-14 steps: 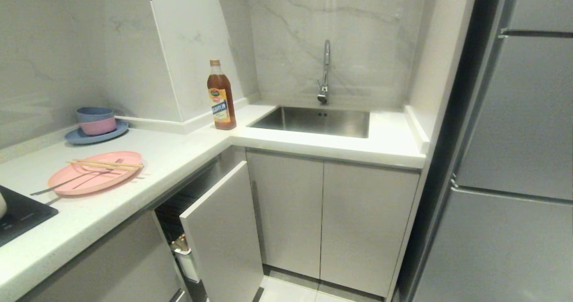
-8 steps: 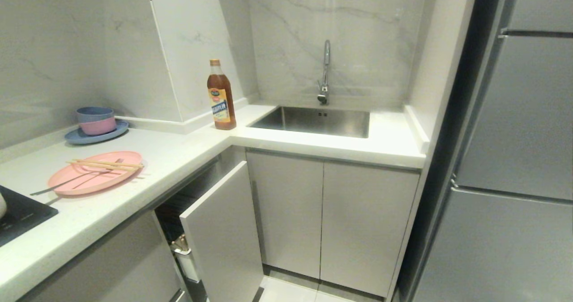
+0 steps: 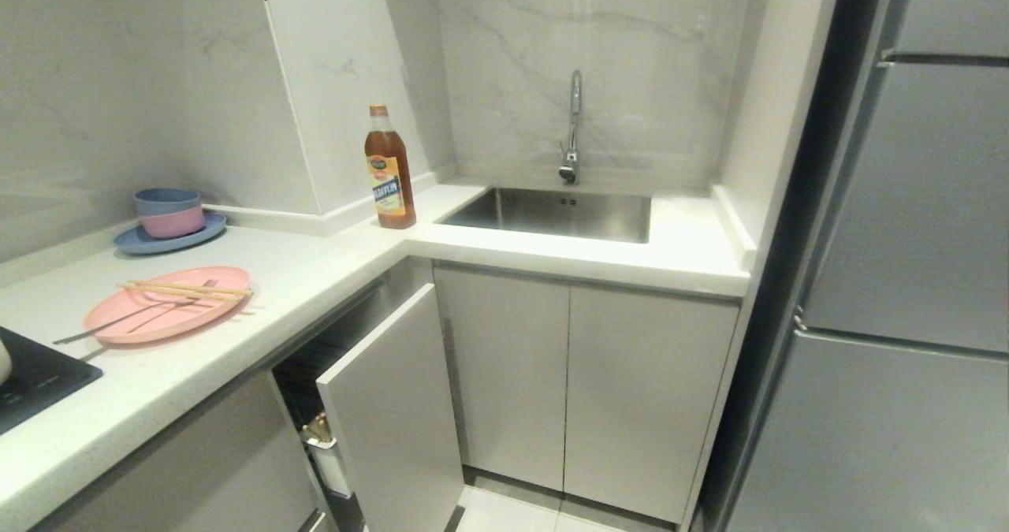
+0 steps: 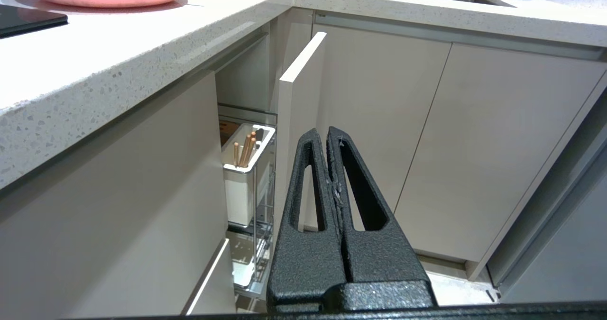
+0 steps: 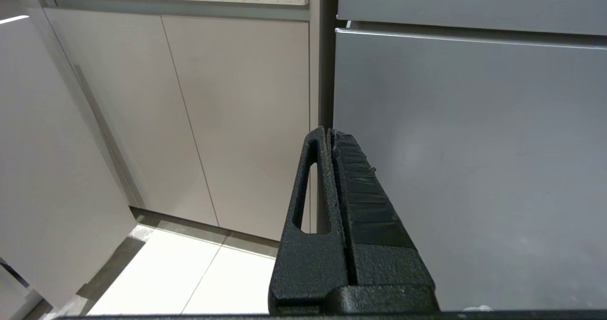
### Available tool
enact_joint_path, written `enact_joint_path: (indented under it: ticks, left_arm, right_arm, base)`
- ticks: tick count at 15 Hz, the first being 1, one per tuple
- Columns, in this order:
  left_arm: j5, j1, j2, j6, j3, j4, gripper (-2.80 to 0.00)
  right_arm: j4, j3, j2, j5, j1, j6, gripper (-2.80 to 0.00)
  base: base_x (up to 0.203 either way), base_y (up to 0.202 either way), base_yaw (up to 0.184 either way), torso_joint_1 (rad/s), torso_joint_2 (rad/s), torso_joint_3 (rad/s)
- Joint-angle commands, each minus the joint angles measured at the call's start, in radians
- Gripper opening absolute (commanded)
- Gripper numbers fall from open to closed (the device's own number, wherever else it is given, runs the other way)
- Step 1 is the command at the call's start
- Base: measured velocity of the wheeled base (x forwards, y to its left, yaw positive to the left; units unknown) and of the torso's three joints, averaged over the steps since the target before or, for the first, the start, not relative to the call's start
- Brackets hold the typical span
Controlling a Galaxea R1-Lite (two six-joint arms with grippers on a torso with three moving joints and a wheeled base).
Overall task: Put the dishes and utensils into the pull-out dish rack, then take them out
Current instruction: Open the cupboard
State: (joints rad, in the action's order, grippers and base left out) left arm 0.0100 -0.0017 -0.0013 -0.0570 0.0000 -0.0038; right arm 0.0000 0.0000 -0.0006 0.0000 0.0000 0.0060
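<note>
Head view — chopsticks (image 3: 185,289) lie crosswise on pink plate (image 3: 167,314); both grippers closed, empty

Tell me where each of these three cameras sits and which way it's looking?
Head: high up, facing down at the countertop corner and sink; no arm shows.
Left wrist: low, behind the shut left gripper, facing the pull-out dish rack.
Right wrist: low, behind the shut right gripper, facing the fridge.
Head and left wrist share the pink plate.
</note>
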Motion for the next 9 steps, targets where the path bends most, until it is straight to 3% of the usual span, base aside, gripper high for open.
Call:
enact_joint_path:
  ticks: [1, 3, 4, 5, 9]
  left_arm:
    - [0.001, 0.000, 0.001, 0.001, 0.000, 0.000, -2.80]
    - [0.005, 0.000, 0.001, 0.000, 0.000, -0.051, -2.80]
    - [0.006, 0.000, 0.002, 0.002, -0.018, -0.139, -2.80]
    - [0.006, 0.000, 0.004, 0.006, -0.074, -0.163, -2.80]
    - [0.001, 0.000, 0.075, 0.031, -0.467, 0.033, -2.80]
  right_arm:
    - [0.000, 0.000, 0.001, -0.001, 0.000, 0.000, -2.80]
    - [0.000, 0.000, 0.001, 0.000, 0.000, 0.000, -2.80]
    - [0.000, 0.000, 0.001, 0.000, 0.000, 0.000, -2.80]
    - [0.000, 0.000, 0.001, 0.000, 0.000, 0.000, -2.80]
    - [0.000, 0.000, 0.001, 0.000, 0.000, 0.000, -2.80]
  base:
    - [0.000, 0.000, 0.000, 0.000, 0.00, 0.000]
    - [0.000, 0.000, 0.000, 0.000, 0.00, 0.000]
    - [0.000, 0.000, 0.000, 0.000, 0.00, 0.000]
    - [0.000, 0.000, 0.000, 0.000, 0.00, 0.000]
    - [0.000, 0.000, 0.000, 0.000, 0.00, 0.000]
